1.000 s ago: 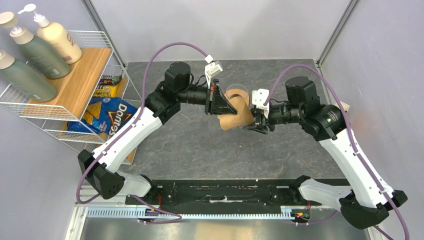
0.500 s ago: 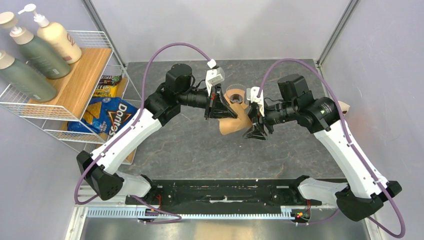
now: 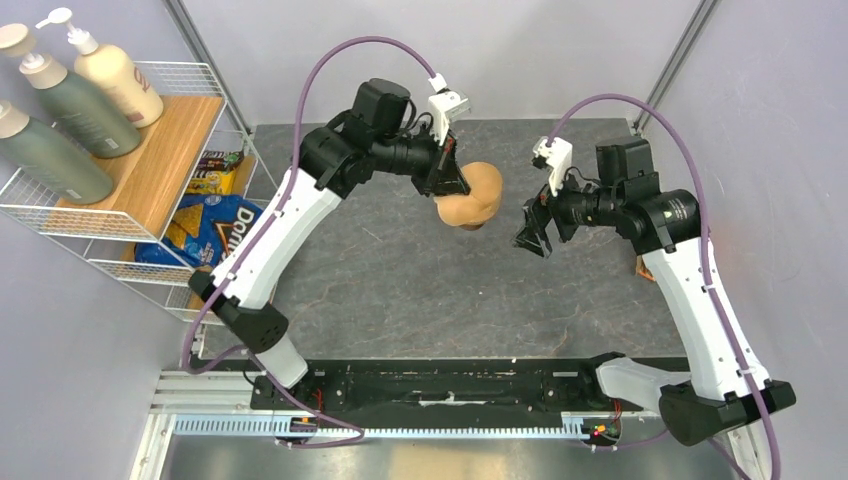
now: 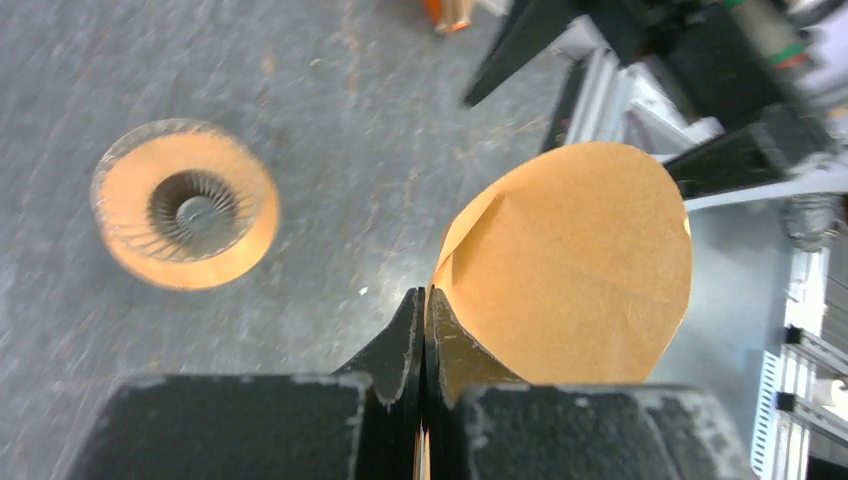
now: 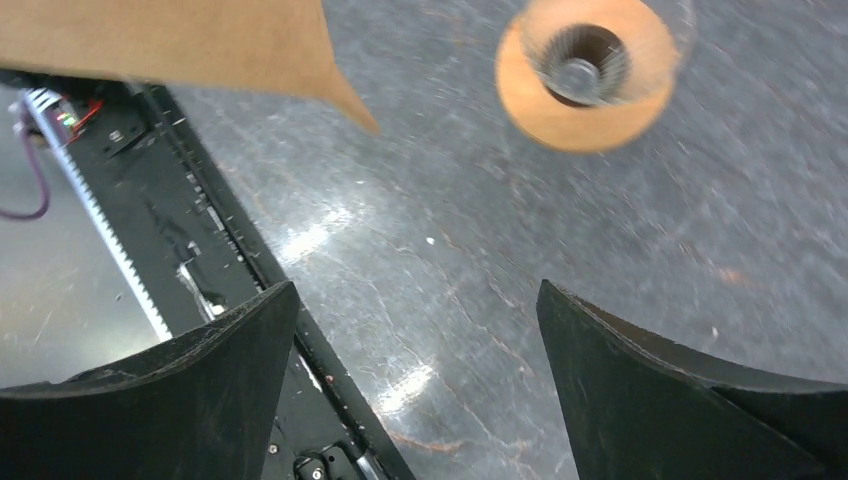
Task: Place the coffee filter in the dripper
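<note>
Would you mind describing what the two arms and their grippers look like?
The left arm and right arm have white link shells with black joints and bases. A purple cable loops along each. The left gripper and right gripper are black, with wedge-shaped matte fingers, and each wrist carries a small white camera mount.

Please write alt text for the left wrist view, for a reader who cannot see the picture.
The left gripper is shut on the edge of the tan coffee filter, held above a grey table. The empty dripper stands apart at the left; the blurred right arm fills the upper right.
</note>
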`<move>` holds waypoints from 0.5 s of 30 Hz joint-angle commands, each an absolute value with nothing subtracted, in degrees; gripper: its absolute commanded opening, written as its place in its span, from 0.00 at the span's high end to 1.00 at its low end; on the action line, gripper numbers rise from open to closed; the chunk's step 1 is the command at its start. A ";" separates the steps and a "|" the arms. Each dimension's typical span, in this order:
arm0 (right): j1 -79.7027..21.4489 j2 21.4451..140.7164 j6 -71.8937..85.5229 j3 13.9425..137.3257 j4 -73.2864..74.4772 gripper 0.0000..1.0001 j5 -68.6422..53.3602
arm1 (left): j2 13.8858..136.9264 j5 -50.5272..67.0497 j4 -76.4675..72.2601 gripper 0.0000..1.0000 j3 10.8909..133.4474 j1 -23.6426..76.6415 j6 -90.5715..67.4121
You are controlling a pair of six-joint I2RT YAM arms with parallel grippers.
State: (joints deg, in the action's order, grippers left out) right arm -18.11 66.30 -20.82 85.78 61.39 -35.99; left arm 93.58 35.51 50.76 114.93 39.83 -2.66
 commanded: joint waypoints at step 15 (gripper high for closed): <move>-13.34 67.21 -8.54 89.77 58.76 0.03 -23.73 | 114.22 14.69 63.20 0.98 138.44 36.04 -6.15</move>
State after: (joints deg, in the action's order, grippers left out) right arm -13.61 66.61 -11.18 87.59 60.86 -25.06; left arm 111.83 15.49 63.79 134.06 36.32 -3.79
